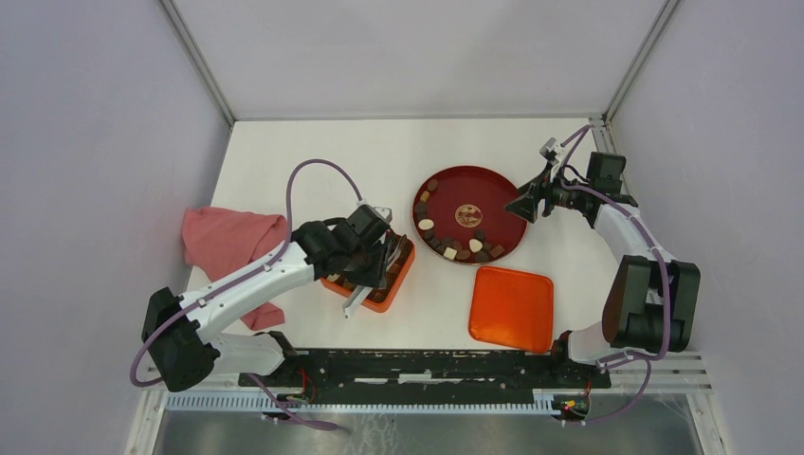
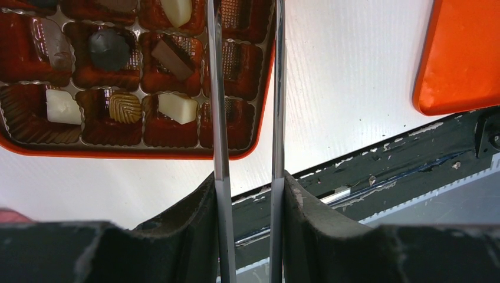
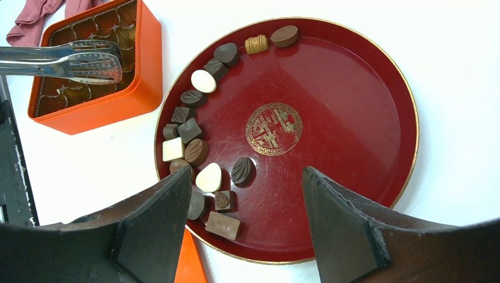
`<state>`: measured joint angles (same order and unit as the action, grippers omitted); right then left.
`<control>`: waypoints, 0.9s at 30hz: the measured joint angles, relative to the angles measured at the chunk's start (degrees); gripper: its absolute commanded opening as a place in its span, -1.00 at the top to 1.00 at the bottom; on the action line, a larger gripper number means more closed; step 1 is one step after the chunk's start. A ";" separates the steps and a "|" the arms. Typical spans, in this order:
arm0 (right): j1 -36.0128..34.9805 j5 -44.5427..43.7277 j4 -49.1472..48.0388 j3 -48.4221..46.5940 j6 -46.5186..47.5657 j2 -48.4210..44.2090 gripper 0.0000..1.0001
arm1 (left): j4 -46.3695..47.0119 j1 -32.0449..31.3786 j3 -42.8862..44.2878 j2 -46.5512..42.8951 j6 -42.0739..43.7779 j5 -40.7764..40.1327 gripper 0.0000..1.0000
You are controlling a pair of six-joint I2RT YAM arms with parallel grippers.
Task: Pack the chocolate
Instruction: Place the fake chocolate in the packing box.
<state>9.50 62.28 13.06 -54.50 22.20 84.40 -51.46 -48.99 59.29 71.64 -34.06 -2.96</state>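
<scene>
Placing step, apparently: left gripper (image 2: 247,191) pinches tongs (image 2: 217,88) over the box (image 2: 118,152); right gripper (image 3: 244,224) spread above plate (image 3: 354,118). Next, likely fetch more chocolate (image 3: 196,151)

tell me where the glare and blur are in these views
Top view: even soft light, sharp, only faint shadows. Left wrist view: tongs glint bright, cups in the box shine, left gripper dark with little detail. Right wrist view: plate sharp with mild sheen, table nearly washed out, right gripper dark at the bottom.
</scene>
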 measured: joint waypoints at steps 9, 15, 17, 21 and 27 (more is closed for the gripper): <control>0.00 0.00 -0.02 0.00 0.00 0.00 -0.49 | 0.81 -0.02 -0.02 0.00 0.00 -0.02 0.13; 0.00 0.00 0.00 0.00 0.02 0.00 -0.49 | 0.90 -0.02 -0.02 0.63 0.00 -0.09 0.07; 0.00 0.00 0.00 0.00 0.02 0.00 -0.49 | 0.90 -0.02 -0.02 0.98 0.00 -0.13 0.05; 0.00 0.00 0.00 0.00 0.11 0.00 -0.49 | 0.92 -0.02 -0.02 1.11 0.00 -0.22 0.03; 0.00 0.00 0.02 0.00 0.24 0.00 -0.49 | 0.92 -0.02 0.00 1.05 0.00 -0.90 0.10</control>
<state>9.50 62.28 13.08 -54.50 22.44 84.40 -50.54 -49.01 59.29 72.69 -34.06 -3.86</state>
